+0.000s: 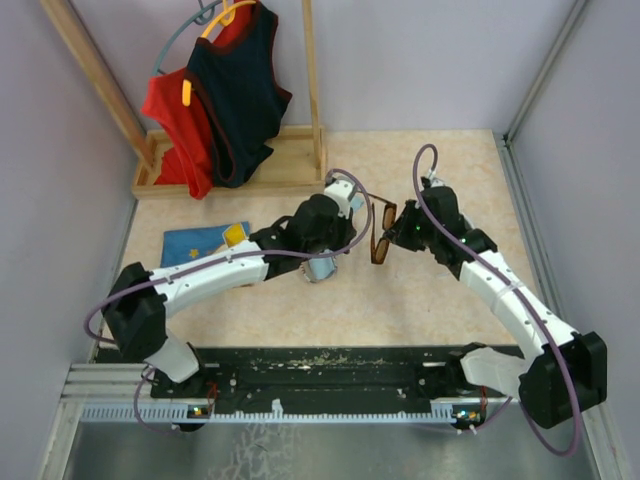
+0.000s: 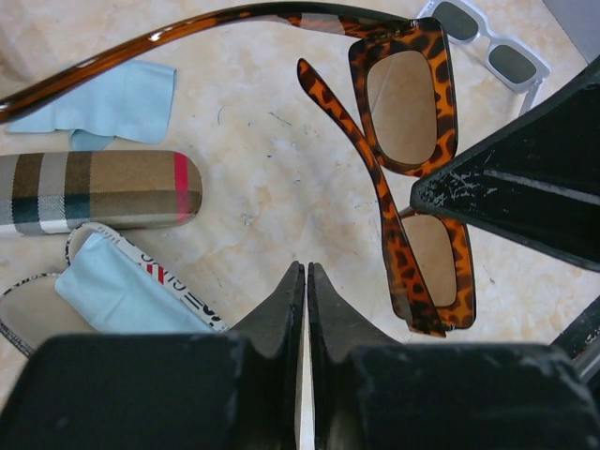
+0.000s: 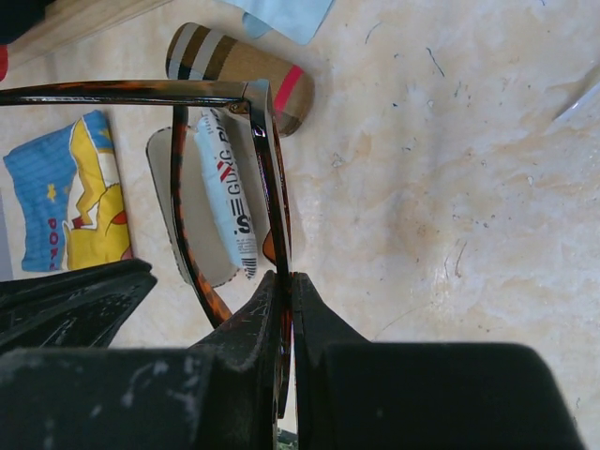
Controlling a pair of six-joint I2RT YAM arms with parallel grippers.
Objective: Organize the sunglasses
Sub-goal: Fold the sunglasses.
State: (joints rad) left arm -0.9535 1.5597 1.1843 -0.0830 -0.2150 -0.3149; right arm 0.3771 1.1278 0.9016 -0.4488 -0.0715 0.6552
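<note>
The dark brown tortoiseshell sunglasses [image 1: 381, 240] hang above the table, pinched at the frame by my right gripper [image 3: 284, 277], which is shut on them. In the left wrist view these sunglasses [image 2: 408, 103] show both amber lenses. One arm stretches out to the upper left and the other lies angled across the lenses. My left gripper [image 2: 307, 267] hovers just beside them, its jaws shut with nothing between. The white-grey sunglasses [image 2: 487, 42] lie flat on the table past the brown pair.
A plaid case [image 2: 94, 192] and a letter-print case [image 2: 150, 272] holding a light-blue cloth [image 2: 117, 295] lie under my left arm. Another light-blue cloth [image 2: 127, 98] lies beyond. A blue cartoon pouch [image 1: 205, 243] sits left. A wooden clothes rack [image 1: 230, 100] stands at the back.
</note>
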